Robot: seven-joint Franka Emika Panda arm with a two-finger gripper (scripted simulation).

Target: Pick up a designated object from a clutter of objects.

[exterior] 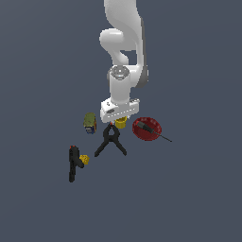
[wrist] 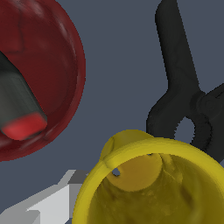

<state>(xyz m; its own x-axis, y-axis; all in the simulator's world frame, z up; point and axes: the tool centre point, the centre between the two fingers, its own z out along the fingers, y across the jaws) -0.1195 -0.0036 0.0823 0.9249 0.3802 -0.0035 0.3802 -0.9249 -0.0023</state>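
No legible txt anywhere; gripper point(exterior: 121, 120) sits over yellow cup point(exterior: 121, 123), jaw state can't tell.

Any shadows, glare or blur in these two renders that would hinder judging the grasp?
Exterior view: flat, even light, no cast shadows on the floor, so height is hard to judge; the yellow cup is partly hidden under the gripper. Wrist view: soft and pixelated up close, cup cropped by the frame, faint sheen on the red bowl, black clamp nearly featureless.

Flat, even simulator light (no cast shadows), coarse pixelated edges.
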